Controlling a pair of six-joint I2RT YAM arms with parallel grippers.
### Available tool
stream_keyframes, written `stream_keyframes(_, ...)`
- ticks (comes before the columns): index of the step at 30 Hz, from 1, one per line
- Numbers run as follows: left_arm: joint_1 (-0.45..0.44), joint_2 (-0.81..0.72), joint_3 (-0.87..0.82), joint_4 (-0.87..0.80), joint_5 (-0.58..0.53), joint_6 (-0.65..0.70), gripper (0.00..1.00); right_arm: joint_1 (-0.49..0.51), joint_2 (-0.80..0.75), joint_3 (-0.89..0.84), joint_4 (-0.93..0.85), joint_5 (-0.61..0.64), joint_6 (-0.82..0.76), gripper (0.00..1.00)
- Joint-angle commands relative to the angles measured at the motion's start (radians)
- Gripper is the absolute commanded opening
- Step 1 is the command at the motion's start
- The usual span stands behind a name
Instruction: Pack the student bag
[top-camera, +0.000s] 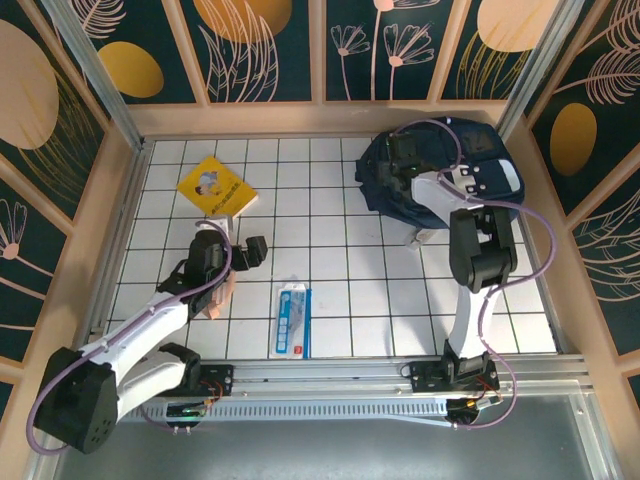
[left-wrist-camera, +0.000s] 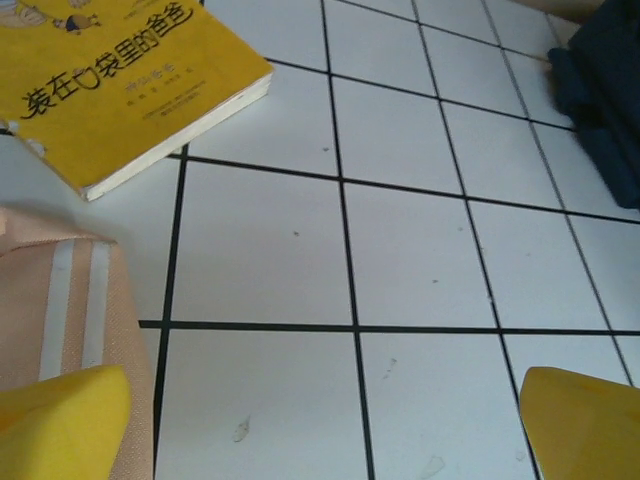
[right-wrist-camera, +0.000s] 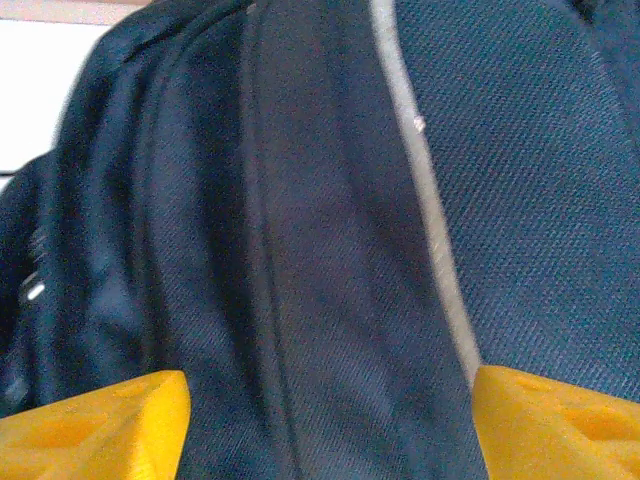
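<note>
White-tiled desk (top-camera: 380, 290) with a black grid sits inside walls of dark panels painted with gold leaves and flowers. At about 1 o'clock on it lies the student bag (top-camera: 378, 185), a large navy-blue fabric backpack with pale stripes and white patches, slumped against the far right corner. The right pincer (top-camera: 408, 160) is down over the bag's left part; in the right wrist view its yellow fingertips (right-wrist-camera: 100, 425) stand apart, open, with the bag's (right-wrist-camera: 330, 200) woven navy cloth and a grey piping line between them, though whether they touch the cloth cannot be told. At 11 o'clock lies a yellow paperback book (top-camera: 216, 186), flat. The left pincer (top-camera: 252, 250) is near the middle left of the desk, at 5 o'clock from the book, its yellow fingertips (left-wrist-camera: 60, 425) spread wide open over bare tiles, gripping nothing. Just beside its left finger lies a small pink fabric pouch with white stripes (left-wrist-camera: 60, 300). A flat blue-and-white packet (top-camera: 292, 320) lies at 6 o'clock, near the front edge.
</note>
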Motion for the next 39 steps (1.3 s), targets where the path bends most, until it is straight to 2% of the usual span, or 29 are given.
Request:
stream_keyframes(1,-0.002,0.039,0.017,0.012,-0.047,-0.021,0.99,-0.001,0.091,0.088,-0.060,0.125,-0.015,0.68)
stream_keyframes(2,-0.002,0.043,0.016,0.013,-0.049,-0.022,0.99,0.001,0.110,0.110,-0.069,0.118,-0.021,0.62)
stream_keyframes(6,-0.002,0.057,0.017,0.020,-0.038,-0.018,0.99,0.013,0.123,0.151,-0.070,0.108,-0.089,0.25)
stream_keyframes(10,-0.002,0.066,0.020,0.023,-0.032,-0.018,0.99,0.036,0.046,0.122,-0.002,0.102,-0.212,0.01)
stream_keyframes(15,-0.002,0.067,0.018,0.026,-0.027,-0.018,0.99,0.042,-0.025,0.135,0.036,0.190,-0.428,0.00)
stream_keyframes(19,-0.002,0.051,0.009,0.029,-0.035,-0.024,0.99,0.016,-0.133,0.040,0.248,0.230,-0.594,0.00)
stream_keyframes(23,-0.003,0.030,-0.002,0.030,-0.038,-0.027,0.99,-0.034,-0.232,0.015,0.332,0.120,-0.627,0.00)
stream_keyframes(25,-0.002,0.016,-0.009,0.029,-0.044,-0.032,0.99,-0.032,-0.279,-0.005,0.388,0.051,-0.712,0.00)
stream_keyframes(28,-0.003,-0.009,-0.021,0.029,-0.055,-0.038,0.99,-0.018,-0.338,-0.055,0.531,0.010,-0.846,0.00)
stream_keyframes(34,-0.002,-0.044,-0.035,0.027,-0.066,-0.048,0.99,-0.009,-0.353,0.080,0.469,-0.063,-0.919,0.00)
stream_keyframes(39,-0.002,-0.066,-0.039,0.028,-0.073,-0.059,0.99,0.073,-0.396,0.042,0.513,-0.267,-1.055,0.00)
